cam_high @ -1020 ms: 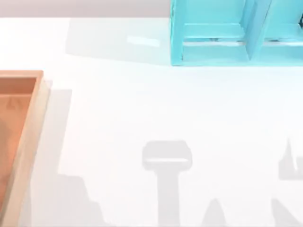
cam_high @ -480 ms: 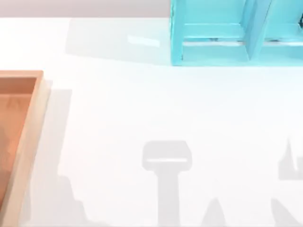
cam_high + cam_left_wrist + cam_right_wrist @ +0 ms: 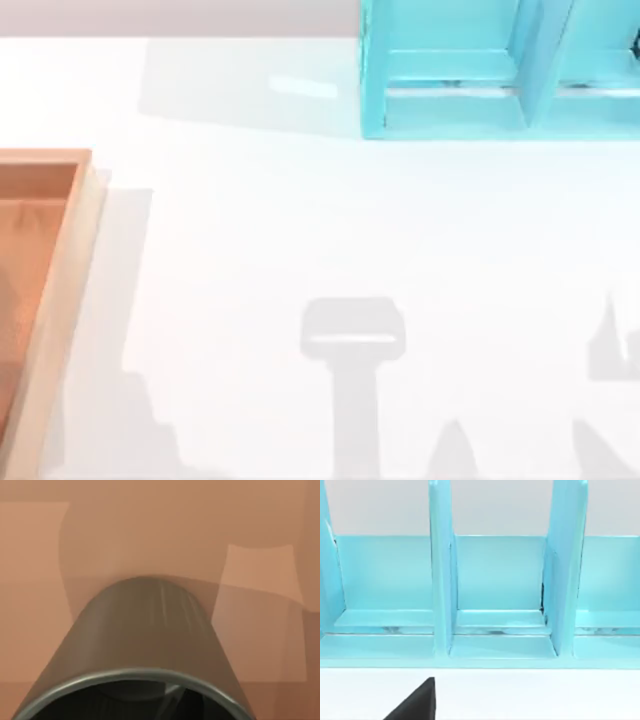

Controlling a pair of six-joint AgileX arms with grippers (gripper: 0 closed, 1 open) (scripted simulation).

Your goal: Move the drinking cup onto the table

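Here the cup point(image 3: 145, 645) sits close under the left wrist camera, its dark mouth nearest, lying over the orange-brown floor of the tray point(image 3: 60, 260) at the white surface's point(image 3: 300, 220) nine o'clock. Either claw's state I cannot tell. Farthest, at one o'clock, stands the turquoise shelf point(image 3: 450, 100).

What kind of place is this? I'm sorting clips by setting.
Probably a rendered tabletop test bench rather than a real room: a plain glossy white table, a wooden tray at its left edge, a turquoise shelf unit at the back, and a grey cup over the tray's floor.
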